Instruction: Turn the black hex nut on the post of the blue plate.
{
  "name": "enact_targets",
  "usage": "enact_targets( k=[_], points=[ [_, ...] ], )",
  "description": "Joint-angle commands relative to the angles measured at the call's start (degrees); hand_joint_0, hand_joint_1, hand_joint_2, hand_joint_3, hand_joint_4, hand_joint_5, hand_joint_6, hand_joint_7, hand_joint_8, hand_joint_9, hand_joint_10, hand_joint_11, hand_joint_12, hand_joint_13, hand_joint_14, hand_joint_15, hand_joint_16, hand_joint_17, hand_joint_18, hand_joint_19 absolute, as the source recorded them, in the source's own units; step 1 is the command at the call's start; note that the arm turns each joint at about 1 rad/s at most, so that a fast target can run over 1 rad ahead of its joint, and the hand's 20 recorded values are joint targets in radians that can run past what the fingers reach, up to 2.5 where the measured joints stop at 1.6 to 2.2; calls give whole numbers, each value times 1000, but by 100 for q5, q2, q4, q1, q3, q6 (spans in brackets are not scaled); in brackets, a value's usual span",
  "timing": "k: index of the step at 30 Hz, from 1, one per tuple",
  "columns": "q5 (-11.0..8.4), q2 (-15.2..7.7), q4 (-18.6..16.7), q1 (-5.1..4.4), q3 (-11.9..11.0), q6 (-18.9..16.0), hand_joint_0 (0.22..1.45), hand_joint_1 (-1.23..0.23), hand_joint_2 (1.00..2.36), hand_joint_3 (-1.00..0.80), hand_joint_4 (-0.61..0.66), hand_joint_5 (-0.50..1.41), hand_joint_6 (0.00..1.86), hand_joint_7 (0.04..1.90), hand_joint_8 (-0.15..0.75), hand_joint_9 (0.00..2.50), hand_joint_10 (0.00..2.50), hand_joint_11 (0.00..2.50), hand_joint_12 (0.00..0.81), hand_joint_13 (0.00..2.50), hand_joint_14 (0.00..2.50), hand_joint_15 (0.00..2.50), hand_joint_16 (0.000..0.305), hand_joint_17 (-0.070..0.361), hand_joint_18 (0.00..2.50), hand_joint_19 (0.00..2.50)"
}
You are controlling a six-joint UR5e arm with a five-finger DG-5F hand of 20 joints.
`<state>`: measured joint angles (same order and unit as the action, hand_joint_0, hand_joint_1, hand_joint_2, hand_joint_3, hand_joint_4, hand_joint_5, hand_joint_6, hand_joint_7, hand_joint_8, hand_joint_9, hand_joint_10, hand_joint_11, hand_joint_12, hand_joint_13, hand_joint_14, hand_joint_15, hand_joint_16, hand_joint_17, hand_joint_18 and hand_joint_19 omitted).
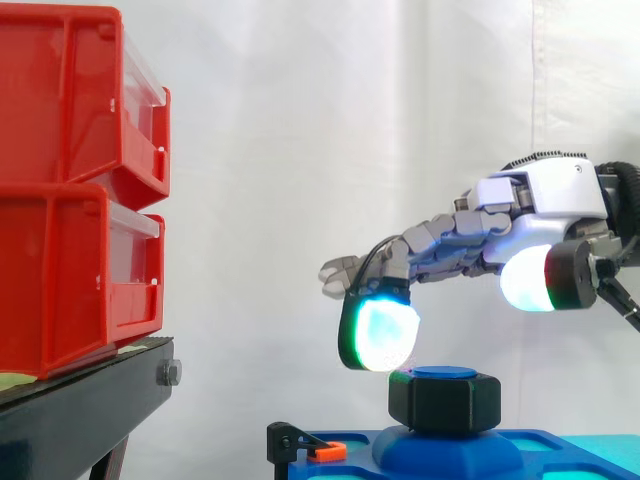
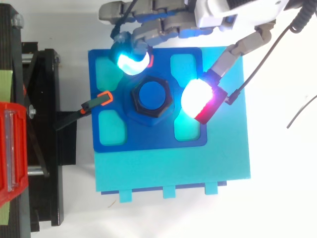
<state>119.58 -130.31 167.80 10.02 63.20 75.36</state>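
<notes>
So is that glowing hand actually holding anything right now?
Nothing is held. The hand hovers open over the black hex nut, its glowing pads spread to either side of the nut, with no grip on it.

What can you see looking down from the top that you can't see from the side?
From above: the black nut has six sides around the round blue post, and the blue plate has cyan pockets. From the side: the red bins are stacked two high, and a glowing pad hangs above the nut's level. Both: the open hand, the nut and the orange clip.
</notes>
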Motion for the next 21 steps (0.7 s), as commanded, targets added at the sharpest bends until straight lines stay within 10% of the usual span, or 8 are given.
enact_targets(
  k=[1, 12, 21],
  points=[
    [12, -3, 33, -36, -115, -31, 449, -312, 1000, -500, 269, -198, 504, 919, 265, 215, 0, 0, 363, 5, 0, 0, 52, 118, 39, 387],
    [-330, -3, 341, -352, -238, -31, 451, -369, 1000, -500, 251, -205, 504, 889, 263, 213, 0, 0, 362, 1, 0, 0, 52, 117, 34, 385],
    [-506, -3, 393, -545, -123, -39, 489, -809, 1000, -500, 108, -281, 503, 793, 198, 33, 0, 0, 338, 0, 0, 0, 48, 107, 0, 368]
  ],
)
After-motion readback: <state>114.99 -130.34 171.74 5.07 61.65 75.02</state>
